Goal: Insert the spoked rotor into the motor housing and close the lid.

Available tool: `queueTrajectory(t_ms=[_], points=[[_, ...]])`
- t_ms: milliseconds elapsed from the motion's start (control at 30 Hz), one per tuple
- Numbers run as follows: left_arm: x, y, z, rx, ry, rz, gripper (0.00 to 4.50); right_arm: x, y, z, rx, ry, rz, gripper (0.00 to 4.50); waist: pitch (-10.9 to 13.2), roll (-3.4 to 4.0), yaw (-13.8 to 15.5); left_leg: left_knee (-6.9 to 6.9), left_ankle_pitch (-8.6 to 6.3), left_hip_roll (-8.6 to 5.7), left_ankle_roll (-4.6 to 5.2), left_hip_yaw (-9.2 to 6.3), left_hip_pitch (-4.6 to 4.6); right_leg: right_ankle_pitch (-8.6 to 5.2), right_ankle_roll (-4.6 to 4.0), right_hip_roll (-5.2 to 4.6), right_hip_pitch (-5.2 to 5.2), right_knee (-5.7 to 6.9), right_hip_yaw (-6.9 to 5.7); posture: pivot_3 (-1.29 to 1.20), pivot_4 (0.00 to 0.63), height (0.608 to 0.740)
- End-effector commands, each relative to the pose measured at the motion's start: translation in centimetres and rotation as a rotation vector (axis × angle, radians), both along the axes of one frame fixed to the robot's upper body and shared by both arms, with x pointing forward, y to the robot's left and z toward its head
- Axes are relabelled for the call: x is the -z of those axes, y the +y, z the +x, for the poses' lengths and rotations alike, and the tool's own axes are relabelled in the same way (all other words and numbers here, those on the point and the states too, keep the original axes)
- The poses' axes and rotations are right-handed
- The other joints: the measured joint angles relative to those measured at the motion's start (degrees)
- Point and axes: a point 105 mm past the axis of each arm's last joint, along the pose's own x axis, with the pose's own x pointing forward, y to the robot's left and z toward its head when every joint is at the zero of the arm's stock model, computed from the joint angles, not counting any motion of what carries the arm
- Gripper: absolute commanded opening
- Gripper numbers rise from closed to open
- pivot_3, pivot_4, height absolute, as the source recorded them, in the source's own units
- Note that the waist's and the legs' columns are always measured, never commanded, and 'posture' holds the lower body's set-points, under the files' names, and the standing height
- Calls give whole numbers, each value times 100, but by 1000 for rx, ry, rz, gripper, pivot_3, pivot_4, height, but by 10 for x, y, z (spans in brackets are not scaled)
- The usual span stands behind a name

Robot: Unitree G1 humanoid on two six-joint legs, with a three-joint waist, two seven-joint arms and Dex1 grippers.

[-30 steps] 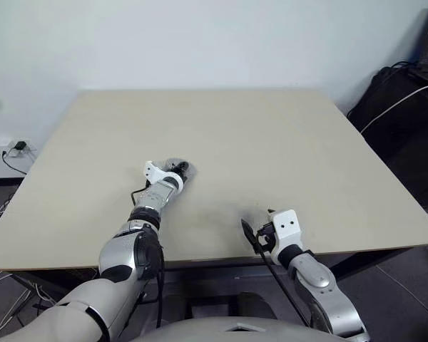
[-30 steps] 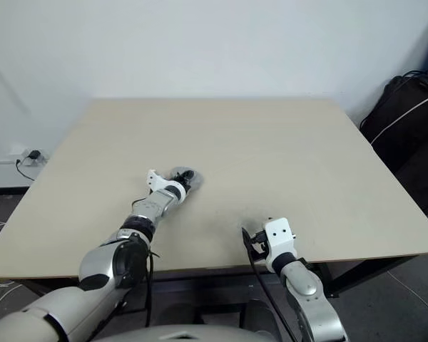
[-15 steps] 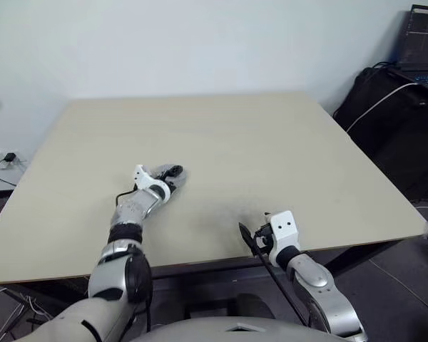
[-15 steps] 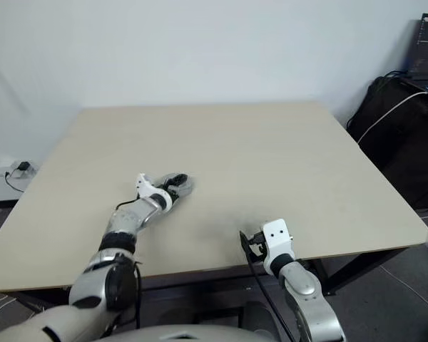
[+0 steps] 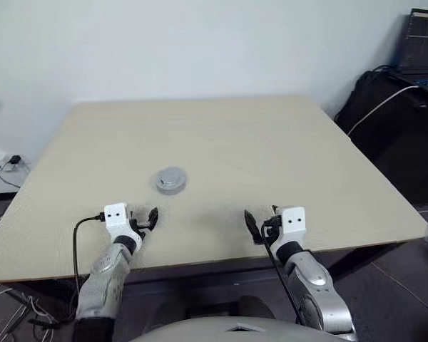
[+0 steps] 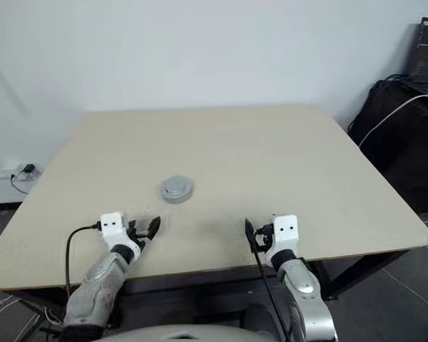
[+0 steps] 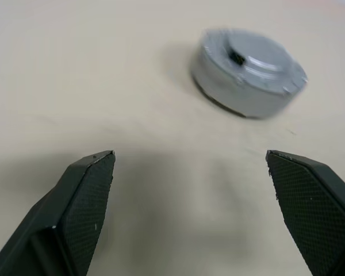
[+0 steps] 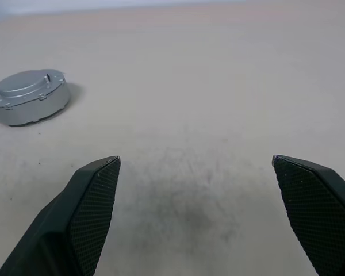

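A round silvery-grey lid point(image 5: 171, 176) sits flat on top of the motor housing point(image 7: 230, 95), a shallow grey can standing left of centre on the beige table point(image 5: 271, 142). The spoked rotor is hidden from view. My left gripper point(image 5: 146, 221) hovers near the table's front edge, short of the housing and a little to its left, open and empty. In the left wrist view the housing lies beyond its fingertips point(image 7: 92, 172). My right gripper point(image 5: 260, 222) is open and empty near the front edge, to the right; its wrist view shows the housing point(image 8: 27, 96) well off to one side.
A white wall stands behind the table. Black bags point(image 5: 392, 121), cables and a laptop point(image 5: 421, 35) crowd the floor and corner at the right. A power socket point(image 5: 11, 160) with a cord is mounted low on the wall at the left.
My left gripper has let go of the lidded housing, opened, and drawn back to the table's front edge. The right arm has stayed put. The camera has shifted slightly.
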Motion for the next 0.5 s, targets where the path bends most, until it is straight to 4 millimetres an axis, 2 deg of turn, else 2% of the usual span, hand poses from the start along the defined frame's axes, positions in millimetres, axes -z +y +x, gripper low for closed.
queueTrajectory(t_ms=[33,200,300,500], points=[[-36,-7,3,15,-219,137,4470,-12,-5,3,34,-74,-12,4500,11,6,76,1,-1,-1,4,1,-2,1,3,-2,0,-2,0,0,0,740],[-36,-16,-14,24,-288,175,4470,-16,-6,-2,70,-87,-25,4500,13,8,93,2,4,-2,41,1,-38,2,0,-4,-21,-7,-5,0,0,740],[-36,-15,-15,-37,-302,184,4470,-18,-5,-3,103,-103,-23,4500,20,7,116,5,6,-1,46,0,-62,15,-21,-5,-33,-7,-10,0,0,740],[-35,-16,-15,-86,-299,150,4470,-23,-5,-1,152,-122,14,4500,26,6,118,8,5,-1,49,0,-55,-4,11,-5,-31,-9,-17,0,0,740]])
